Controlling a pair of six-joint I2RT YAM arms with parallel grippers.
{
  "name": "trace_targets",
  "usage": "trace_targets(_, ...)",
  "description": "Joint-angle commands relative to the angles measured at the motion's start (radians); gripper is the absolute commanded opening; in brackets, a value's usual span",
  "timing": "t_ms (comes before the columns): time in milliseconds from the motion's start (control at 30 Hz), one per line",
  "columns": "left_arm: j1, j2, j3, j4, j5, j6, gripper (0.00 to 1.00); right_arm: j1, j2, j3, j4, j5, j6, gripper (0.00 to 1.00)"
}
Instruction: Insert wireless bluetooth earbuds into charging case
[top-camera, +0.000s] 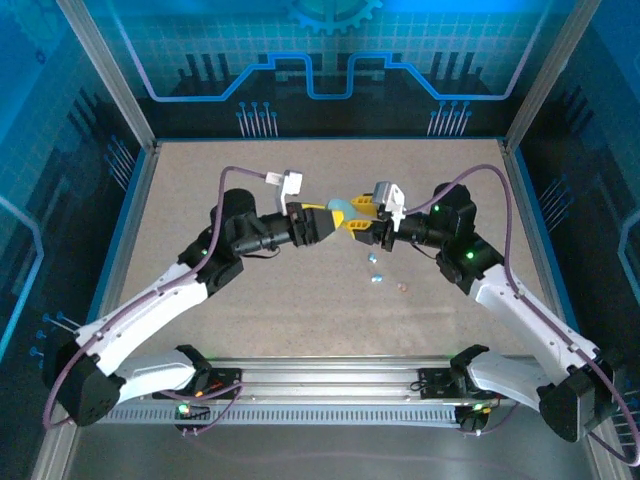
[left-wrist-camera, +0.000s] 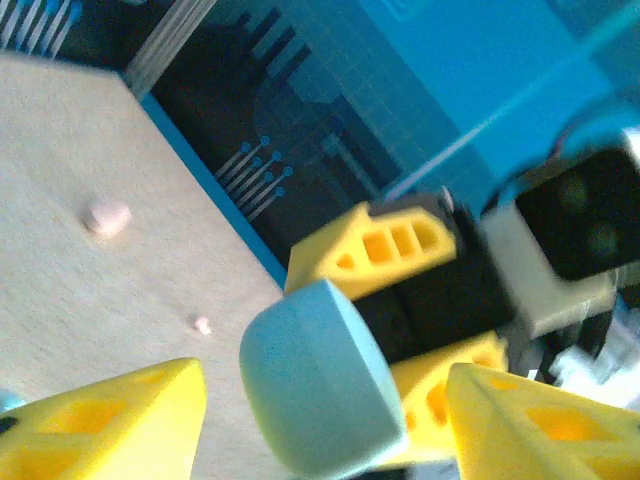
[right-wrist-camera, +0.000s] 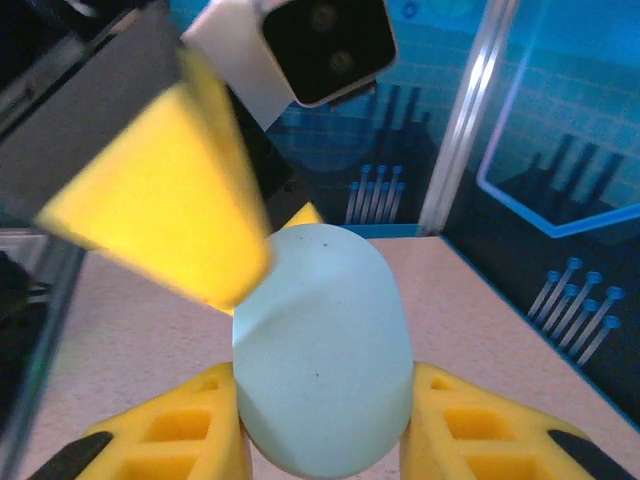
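The right gripper (top-camera: 357, 215), near the centre of the top view, was clenched on the pale blue case (top-camera: 340, 209). In the right wrist view the case (right-wrist-camera: 320, 350) sat low in the frame, pressed between that gripper's two yellow fingers (right-wrist-camera: 170, 440). The left gripper (top-camera: 325, 222) met it from the left with its jaws released. In the left wrist view its fingers (left-wrist-camera: 100, 420) stood wide at the bottom corners, with the case (left-wrist-camera: 320, 390) between them and a gap showing on the left side. The case showed as one smooth, closed oval, so its inside was hidden. The earbuds (top-camera: 377, 278) lay on the table (top-camera: 250, 320), apart from both grippers and just below and right of them. Two were pale bluish bits, one above the other, and a pinkish one (top-camera: 402, 286) lay further right.
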Motion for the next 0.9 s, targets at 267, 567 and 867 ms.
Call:
trace_targets(267, 0.006, -0.119, -0.178, 0.152, 0.140, 0.746, 0.68, -0.023, 0.093, 0.187, -0.336, -0.336, -0.101, 0.32)
trace_targets(567, 0.006, -0.113, -0.156, 0.147, 0.151, 0.721, 0.63, -0.023, 0.126, 0.237, -0.433, -0.348, -0.167, 0.33)
trace_targets(867, 0.005, -0.085, -0.126, 0.136, 0.180, 0.675, 0.59, -0.017, 0.127, 0.234, -0.438, -0.318, -0.194, 0.33)
